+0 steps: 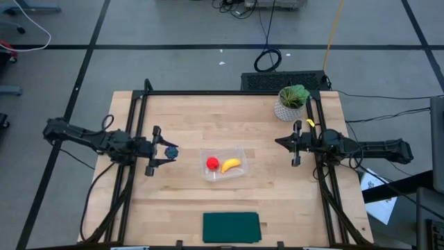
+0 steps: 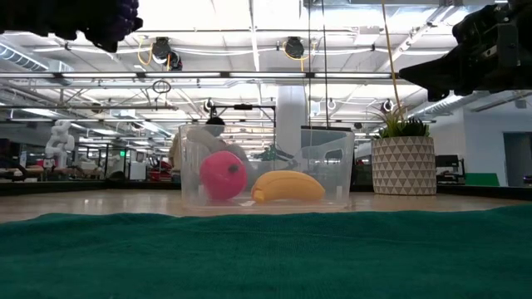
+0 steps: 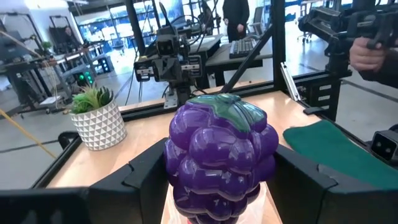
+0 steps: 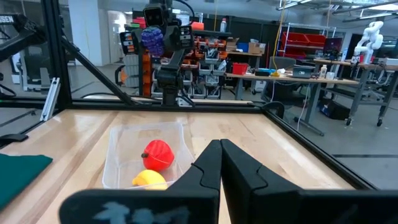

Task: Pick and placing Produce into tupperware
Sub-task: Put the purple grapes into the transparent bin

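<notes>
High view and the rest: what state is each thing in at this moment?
Left hand: shut on purple grapes, raised left of the tub.
Right hand: shut, empty, raised right of the tub.
Clear tub: upright, no lid on it.
Red piece: in tub.
Banana: in tub.

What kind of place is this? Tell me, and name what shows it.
Probably a robotics lab or workshop, not a home. A wooden table inside a black frame stands on a grey floor with loose cables. Beyond it are workbenches, shelves of equipment and a white robot.
</notes>
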Robot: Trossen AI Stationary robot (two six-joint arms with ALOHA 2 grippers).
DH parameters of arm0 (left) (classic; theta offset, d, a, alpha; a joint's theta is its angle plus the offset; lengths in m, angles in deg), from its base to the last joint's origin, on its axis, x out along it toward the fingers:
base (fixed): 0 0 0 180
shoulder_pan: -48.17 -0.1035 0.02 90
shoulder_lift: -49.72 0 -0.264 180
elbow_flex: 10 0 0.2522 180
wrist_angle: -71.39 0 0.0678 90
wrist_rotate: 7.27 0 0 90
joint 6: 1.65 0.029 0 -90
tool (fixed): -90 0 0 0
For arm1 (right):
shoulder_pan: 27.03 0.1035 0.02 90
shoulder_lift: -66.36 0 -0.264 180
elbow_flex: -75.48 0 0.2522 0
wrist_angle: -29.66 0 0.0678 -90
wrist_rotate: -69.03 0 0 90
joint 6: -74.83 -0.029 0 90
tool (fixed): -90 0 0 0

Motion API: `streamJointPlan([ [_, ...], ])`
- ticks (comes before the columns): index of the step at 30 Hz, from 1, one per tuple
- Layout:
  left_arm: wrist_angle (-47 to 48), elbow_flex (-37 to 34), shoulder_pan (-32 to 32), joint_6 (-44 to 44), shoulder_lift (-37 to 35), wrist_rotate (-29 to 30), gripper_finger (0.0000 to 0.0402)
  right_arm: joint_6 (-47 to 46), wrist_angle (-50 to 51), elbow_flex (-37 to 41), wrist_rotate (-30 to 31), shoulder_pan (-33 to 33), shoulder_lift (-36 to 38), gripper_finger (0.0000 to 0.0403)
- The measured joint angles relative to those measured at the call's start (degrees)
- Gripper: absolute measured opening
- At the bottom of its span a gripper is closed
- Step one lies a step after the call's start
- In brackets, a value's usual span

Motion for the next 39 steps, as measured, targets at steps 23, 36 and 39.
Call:
streamJointPlan([
  [23, -9.86, -11.12, 0.00, 0.02, -6.77, -10.81, 0.0230, -0.04, 0.02, 0.02, 0.00, 0.00, 0.00, 0.0000],
  [36, -11.59, -11.12, 0.00, -2.75, -6.63, -3.89, 0.0230, -0.04, 0.03, 0.00, 0.00, 0.00, 0.00, 0.0000],
  [39, -12.74, -11.12, -0.06, -4.44, -5.60, 0.34, 0.0230, -0.07, 0.02, 0.02, 0.00, 0.00, 0.00, 0.0000],
])
